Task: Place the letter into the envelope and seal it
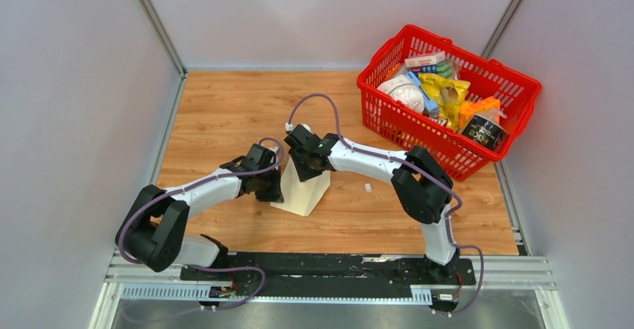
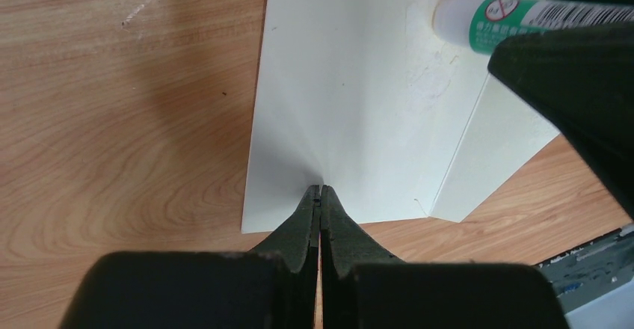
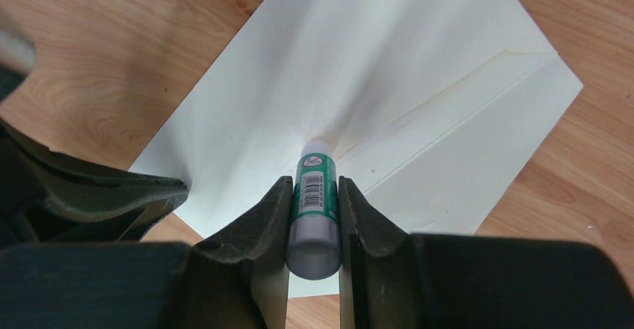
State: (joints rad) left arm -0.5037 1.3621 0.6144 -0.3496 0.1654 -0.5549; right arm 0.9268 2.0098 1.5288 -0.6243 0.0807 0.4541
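Letter unseen, judged inside envelope (image 3: 359, 67). Glue stick (image 3: 312, 217) gripped by right claw (image 3: 313, 183), tip on envelope; left claw (image 2: 321, 194) shut, pinning edge. Sealing left.

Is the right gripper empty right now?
No, the right gripper clamps a green-labelled glue stick, its tip pointing at the envelope.

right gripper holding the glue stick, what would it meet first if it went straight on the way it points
The green-and-white glue stick clamped in the right gripper leads, so its white tip would meet the pale cream paper envelope first; it may already touch.
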